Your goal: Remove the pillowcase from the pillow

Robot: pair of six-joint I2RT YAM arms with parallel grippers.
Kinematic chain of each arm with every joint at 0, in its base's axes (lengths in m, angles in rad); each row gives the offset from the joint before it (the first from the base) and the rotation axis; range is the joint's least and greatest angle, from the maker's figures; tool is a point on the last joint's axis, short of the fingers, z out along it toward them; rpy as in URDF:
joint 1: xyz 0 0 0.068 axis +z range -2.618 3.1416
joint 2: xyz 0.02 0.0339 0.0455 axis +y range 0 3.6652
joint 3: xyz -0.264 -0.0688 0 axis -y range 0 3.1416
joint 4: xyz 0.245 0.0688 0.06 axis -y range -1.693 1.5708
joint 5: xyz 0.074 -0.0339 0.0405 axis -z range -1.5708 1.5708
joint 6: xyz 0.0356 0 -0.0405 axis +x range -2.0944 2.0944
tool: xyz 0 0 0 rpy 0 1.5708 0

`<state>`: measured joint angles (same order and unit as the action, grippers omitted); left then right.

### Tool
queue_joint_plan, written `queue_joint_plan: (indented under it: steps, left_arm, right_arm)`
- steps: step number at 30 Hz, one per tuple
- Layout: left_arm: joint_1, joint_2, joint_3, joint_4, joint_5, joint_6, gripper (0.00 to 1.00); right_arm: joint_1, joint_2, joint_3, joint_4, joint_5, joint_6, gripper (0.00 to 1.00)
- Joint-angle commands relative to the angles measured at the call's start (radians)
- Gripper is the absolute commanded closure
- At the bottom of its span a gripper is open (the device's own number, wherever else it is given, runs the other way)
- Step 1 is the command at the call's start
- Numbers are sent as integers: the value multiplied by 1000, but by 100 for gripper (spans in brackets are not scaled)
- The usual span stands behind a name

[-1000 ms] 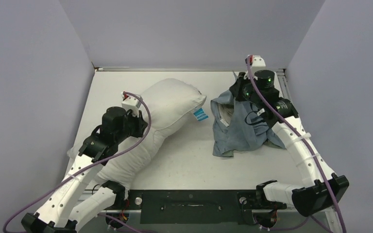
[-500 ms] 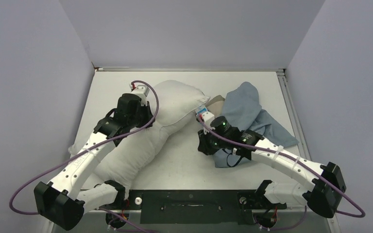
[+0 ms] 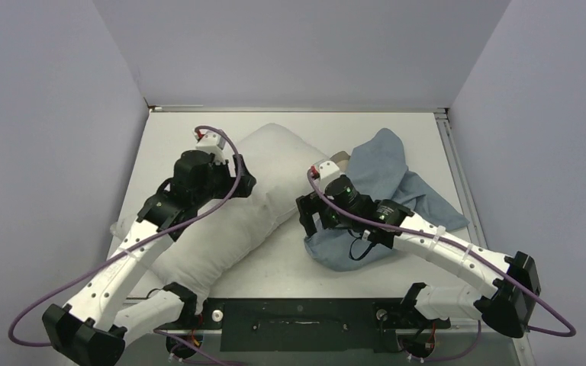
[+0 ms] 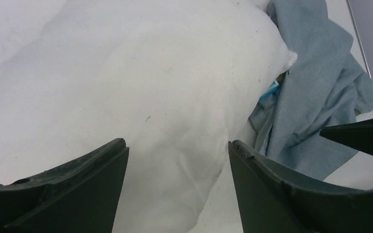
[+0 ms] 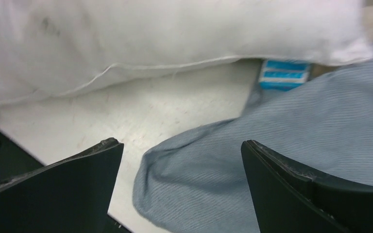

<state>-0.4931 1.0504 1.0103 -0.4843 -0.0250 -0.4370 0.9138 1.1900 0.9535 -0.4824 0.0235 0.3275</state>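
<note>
The white pillow [image 3: 236, 221] lies diagonally across the left half of the table, bare of cloth. My left gripper [image 3: 244, 177] hovers over its upper part, open, with only pillow [image 4: 141, 77] showing between the fingers [image 4: 82, 179]. The grey-blue pillowcase [image 3: 385, 171] is heaped to the right of the pillow, a beige patch showing at its left edge. Over the heap's near left corner hangs my right gripper [image 3: 307, 219], open, nothing in its jaws. In the right wrist view the pillowcase [image 5: 281, 145] lies under the fingers [image 5: 73, 179], and the pillow [image 5: 150, 39] crosses the top.
A blue-striped label [image 5: 284, 75] at the pillow's corner pokes out beside the cloth. The white table [image 3: 290, 263] is closed in by lavender walls at the left, back and right. A black rail [image 3: 297, 316] runs along the near edge between the arm bases.
Both grippers have opened. The left one let go of the pillow, which has plumped out. The right one carried the pillowcase from the back right toward the middle and let it go.
</note>
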Motion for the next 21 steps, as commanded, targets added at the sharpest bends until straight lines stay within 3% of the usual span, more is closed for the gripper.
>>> queue_joint_plan:
  steps: [1,6,12,13,21]
  left_arm:
    - [16,-128,58,-23,-124,41,21]
    - [19,-252,63,-86,-261,110,15]
    - [19,-430,8,-90,-411,219,7]
    - [19,-462,-7,-84,-434,231,1]
    - [18,-701,-144,-26,-576,279,4]
  right_arm:
    - [-58,-37,105,-16,284,-12,6]
    - [-162,-143,117,-40,468,13,10]
    - [-169,-294,103,-116,884,64,10]
    - [-169,-319,99,-126,923,72,10]
    - [-169,-512,65,-184,1082,106,10]
